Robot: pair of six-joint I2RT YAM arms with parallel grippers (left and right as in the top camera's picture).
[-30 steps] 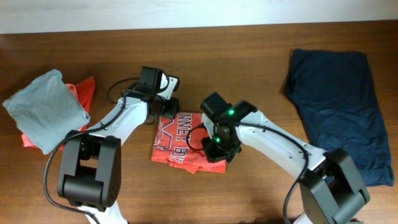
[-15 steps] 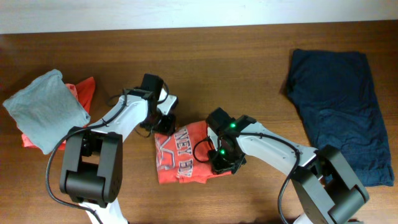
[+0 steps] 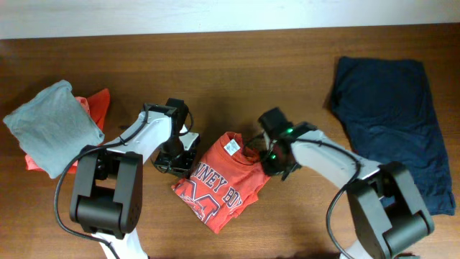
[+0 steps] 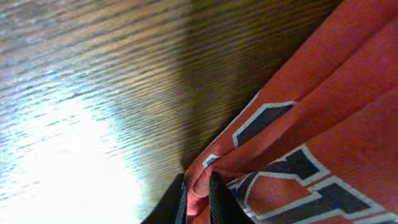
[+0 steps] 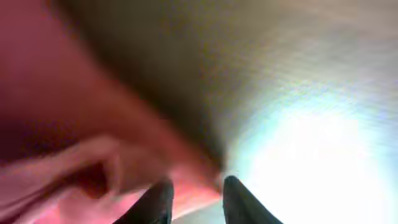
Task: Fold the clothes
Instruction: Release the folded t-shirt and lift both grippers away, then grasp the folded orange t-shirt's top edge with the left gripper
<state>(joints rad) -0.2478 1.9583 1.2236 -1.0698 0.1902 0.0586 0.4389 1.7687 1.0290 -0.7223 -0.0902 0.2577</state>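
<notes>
The red-orange T-shirt (image 3: 224,181) with white-and-navy lettering lies folded at the table's middle, turned at an angle, its neck label up. My left gripper (image 3: 177,157) is at its left edge, shut on a fold of the shirt (image 4: 298,124) in the left wrist view, jaws (image 4: 198,194) pinching red cloth. My right gripper (image 3: 277,160) is at the shirt's right edge. In the blurred right wrist view its jaws (image 5: 196,198) have red cloth (image 5: 74,124) between them. The navy garment (image 3: 392,122) lies spread flat at the far right.
A light-grey folded shirt (image 3: 50,126) lies on a plain orange-red folded shirt (image 3: 98,106) at the far left. Bare wood table (image 3: 237,72) runs behind the arms. The table's far edge meets a white wall.
The T-shirt has turned and slid, its lettering now running diagonally. My right gripper came down and moved to the right with the shirt's edge. My left gripper moved toward the front.
</notes>
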